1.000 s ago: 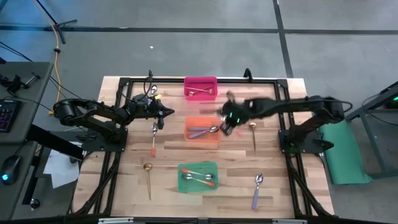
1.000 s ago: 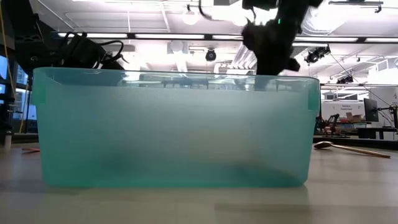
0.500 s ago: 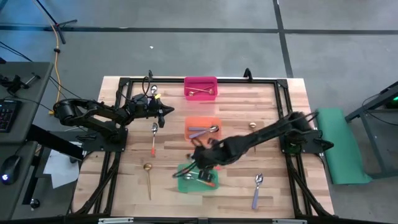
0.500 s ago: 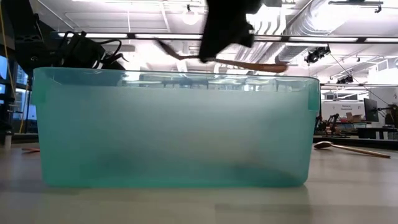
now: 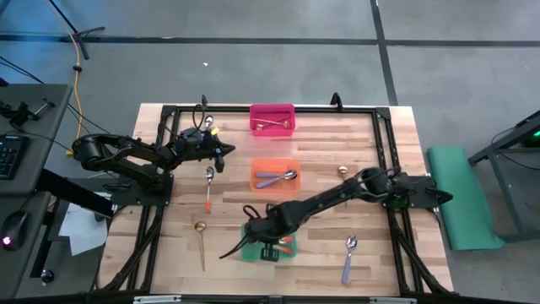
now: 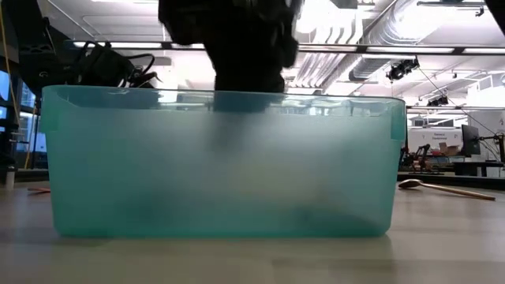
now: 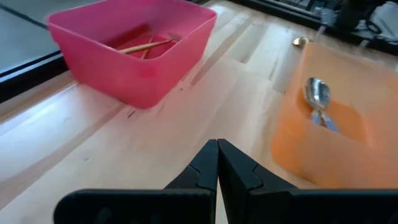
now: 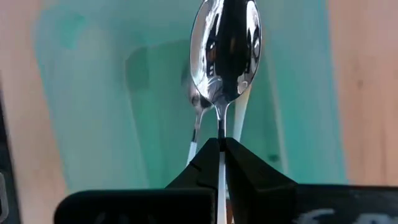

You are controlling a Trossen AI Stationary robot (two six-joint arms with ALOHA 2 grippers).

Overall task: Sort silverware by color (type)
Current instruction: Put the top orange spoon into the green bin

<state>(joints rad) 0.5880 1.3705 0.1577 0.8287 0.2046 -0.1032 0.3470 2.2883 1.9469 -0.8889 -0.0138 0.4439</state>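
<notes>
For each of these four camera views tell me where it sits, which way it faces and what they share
High view: overhead, looking straight down on the wooden table; both arms show.
Low view: at tabletop height, facing the translucent green plastic bin; a dark arm dips in from above.
Left wrist view: behind the shut left end effector, facing the pink plastic bin and orange plastic bin.
Right wrist view: behind the right end effector, shut on a silver spoon over the green bin, shared with the low view.

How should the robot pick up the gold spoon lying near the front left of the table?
I'd grip the gold spoon from straight above, around the middle of its thin handle. It lies flat on the bare wood, handle running towards the table's front edge, so fingers could close across the handle from its two sides. The round bowl end looks wider and harder to pinch.
</notes>
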